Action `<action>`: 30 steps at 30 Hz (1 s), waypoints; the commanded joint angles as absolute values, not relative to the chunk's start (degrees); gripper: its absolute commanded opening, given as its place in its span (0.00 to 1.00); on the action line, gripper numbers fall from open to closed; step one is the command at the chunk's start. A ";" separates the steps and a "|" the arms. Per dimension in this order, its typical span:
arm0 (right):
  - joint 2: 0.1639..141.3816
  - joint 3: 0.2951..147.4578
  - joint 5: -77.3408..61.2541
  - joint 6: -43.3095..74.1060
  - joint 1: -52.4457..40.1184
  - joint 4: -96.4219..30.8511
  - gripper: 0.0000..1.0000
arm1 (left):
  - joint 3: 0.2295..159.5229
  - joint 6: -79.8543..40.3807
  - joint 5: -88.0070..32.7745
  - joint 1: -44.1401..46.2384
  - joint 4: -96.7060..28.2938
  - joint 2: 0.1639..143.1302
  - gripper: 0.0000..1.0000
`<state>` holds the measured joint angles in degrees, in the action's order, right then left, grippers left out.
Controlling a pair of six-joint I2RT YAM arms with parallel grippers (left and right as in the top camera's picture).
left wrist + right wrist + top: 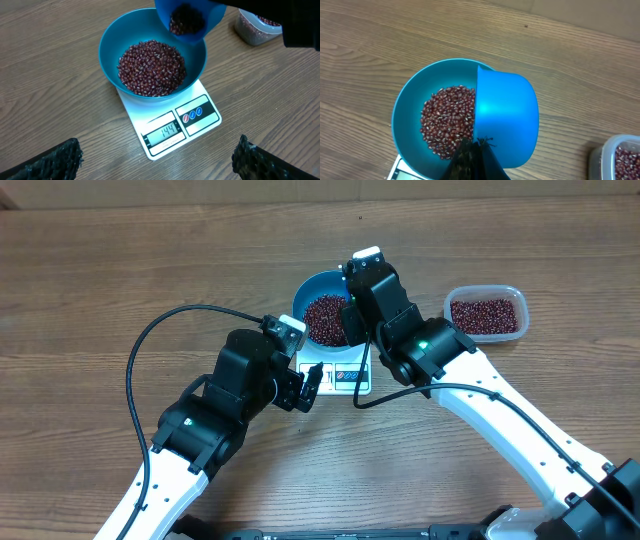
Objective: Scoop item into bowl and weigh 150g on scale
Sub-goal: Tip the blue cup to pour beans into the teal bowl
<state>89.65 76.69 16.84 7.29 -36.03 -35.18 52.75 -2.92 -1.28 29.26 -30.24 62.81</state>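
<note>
Left hand (302,388) wide, empty | right hand (472,160) clamped on scoop (505,120) tilted over bowl (410,105) of beans (445,120)

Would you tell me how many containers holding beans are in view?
3: the bowl on the scale, the scoop tilted over the bowl, and the clear tub on the table; none seems hidden.

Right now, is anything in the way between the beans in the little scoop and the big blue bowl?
No, nothing visible. The scoop hangs tilted over the bowl, mouth facing down into it. Only air lies between its beans and the open bowl, which sits on the scale.
</note>
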 commanded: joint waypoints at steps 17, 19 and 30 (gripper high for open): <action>89.78 76.97 23.53 7.51 -38.74 -34.76 0.04 | 52.21 -3.44 -1.30 29.28 -30.17 63.02 1.00; 89.78 76.99 23.53 7.51 -38.74 -34.74 0.04 | 52.21 -3.44 -1.30 29.28 -30.17 63.02 0.99; 89.78 76.97 22.31 7.66 -38.74 -34.74 0.04 | 52.21 -3.44 -1.30 29.28 -30.17 63.02 1.00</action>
